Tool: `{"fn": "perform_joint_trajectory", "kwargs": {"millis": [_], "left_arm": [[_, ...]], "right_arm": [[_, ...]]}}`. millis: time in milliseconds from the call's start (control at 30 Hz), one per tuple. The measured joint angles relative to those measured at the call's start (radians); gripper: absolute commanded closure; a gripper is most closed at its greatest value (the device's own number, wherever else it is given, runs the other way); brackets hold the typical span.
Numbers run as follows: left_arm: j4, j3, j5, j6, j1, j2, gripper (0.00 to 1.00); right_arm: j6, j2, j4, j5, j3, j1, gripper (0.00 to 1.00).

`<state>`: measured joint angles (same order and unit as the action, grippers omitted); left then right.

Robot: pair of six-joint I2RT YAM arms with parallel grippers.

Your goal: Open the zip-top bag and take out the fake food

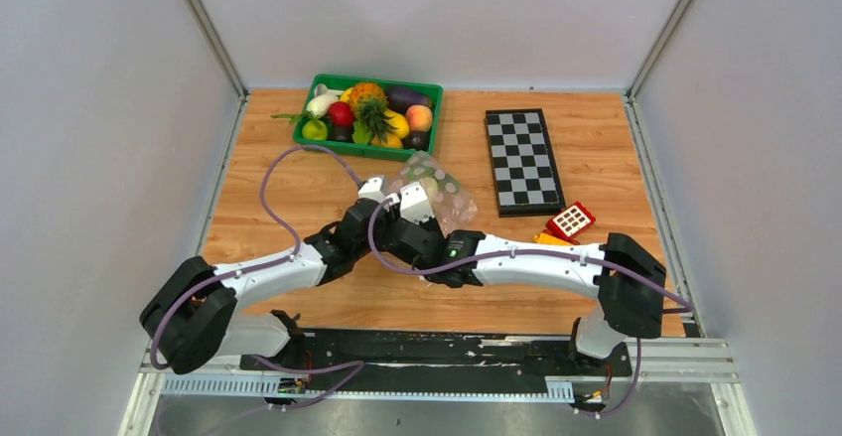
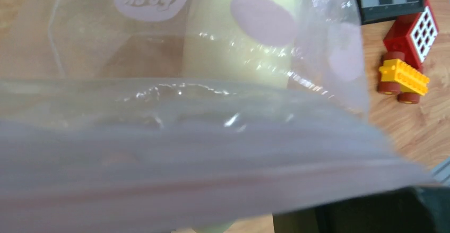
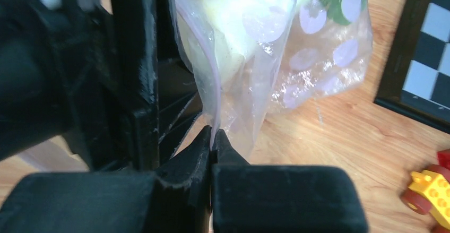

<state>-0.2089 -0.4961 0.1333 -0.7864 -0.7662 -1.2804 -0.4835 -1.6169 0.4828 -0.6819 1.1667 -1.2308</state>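
Pinching the zip-top bag (image 3: 297, 58) by its pink strip, my right gripper (image 3: 212, 135) is clamped on it. My left gripper (image 1: 383, 194) sits against the plastic, and I cannot tell its grip.

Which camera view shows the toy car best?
The left wrist view: the toy car sits whole and close. The top view shows it small; the right wrist view catches only its corner.

The clear dotted zip-top bag (image 1: 449, 190) sits bunched, pink zip edge up, holding pale fake food (image 3: 233, 20) (some green).
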Motion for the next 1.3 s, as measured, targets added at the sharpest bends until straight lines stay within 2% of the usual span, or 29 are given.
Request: {"fn": "perform_joint_trajectory", "kwargs": {"millis": [167, 433, 933, 1067, 1200, 1300], "left_arm": [[0.211, -0.154, -0.014, 0.034, 0.000, 0.027, 1.00], [0.410, -0.218, -0.021, 0.021, 0.000, 0.064, 1.00], [0.379, -0.259, -0.051, -0.114, 0.004, 0.016, 1.00], [0.368, -0.267, -0.115, -0.177, 0.025, -0.014, 1.00], [0.353, -0.264, -0.236, -0.249, 0.069, -0.039, 1.00], [0.343, -0.264, -0.277, -0.292, 0.084, -0.036, 1.00]], "right_arm": [[0.017, 0.001, 0.023, -0.070, -0.001, 0.001, 1.00], [0.024, 0.001, 0.048, -0.120, -0.001, 0.001, 1.00], [-0.010, 0.001, 0.024, -0.067, -0.001, 0.002, 1.00], [-0.010, 0.001, 0.042, -0.075, -0.003, 0.012, 0.98], [0.023, 0.001, 0.032, -0.124, -0.011, 0.000, 0.98], [0.044, 0.002, 0.026, -0.180, -0.026, -0.012, 0.98]]}}
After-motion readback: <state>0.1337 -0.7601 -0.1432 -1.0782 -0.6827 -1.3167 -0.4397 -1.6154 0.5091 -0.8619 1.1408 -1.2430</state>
